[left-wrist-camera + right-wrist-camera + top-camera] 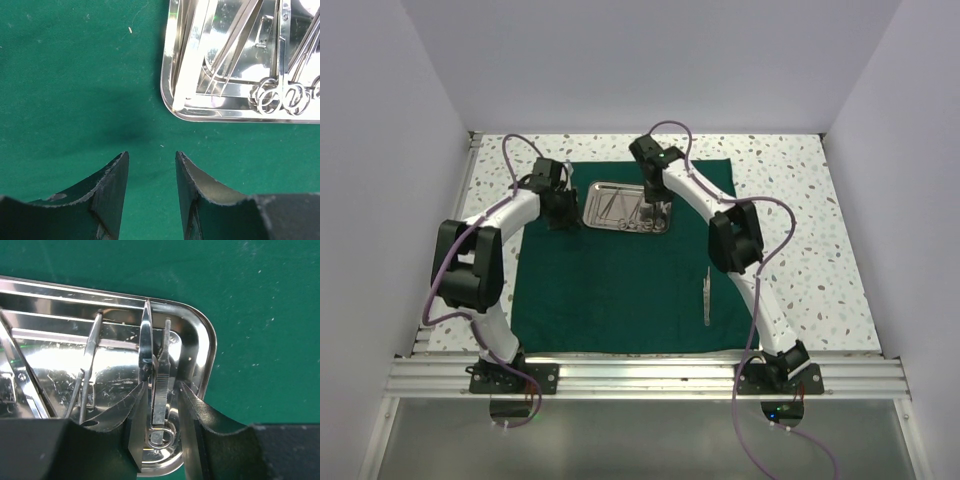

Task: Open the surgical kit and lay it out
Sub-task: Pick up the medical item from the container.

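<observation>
Both arms stretch toward the bench's far edge, the right pincer [162, 386] dipped into the steel tray [202, 340] on the green cloth [610, 290], jaws apart astride a ring-handled steel instrument [160, 370], while the left pincer [151, 156] hovers, jaws apart and holding nothing, above the cloth just beside the tray.

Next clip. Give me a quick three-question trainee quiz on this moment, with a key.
1. True or false: the green cloth is folded over the steel tray.
2. The tweezers outside the tray lie: A) on bare table, B) on the cloth, C) under the tray.
3. Fill in: the right end effector straddles a slim ring-handled instrument inside the ____.
Key: 1 false; 2 B; 3 tray.
</observation>
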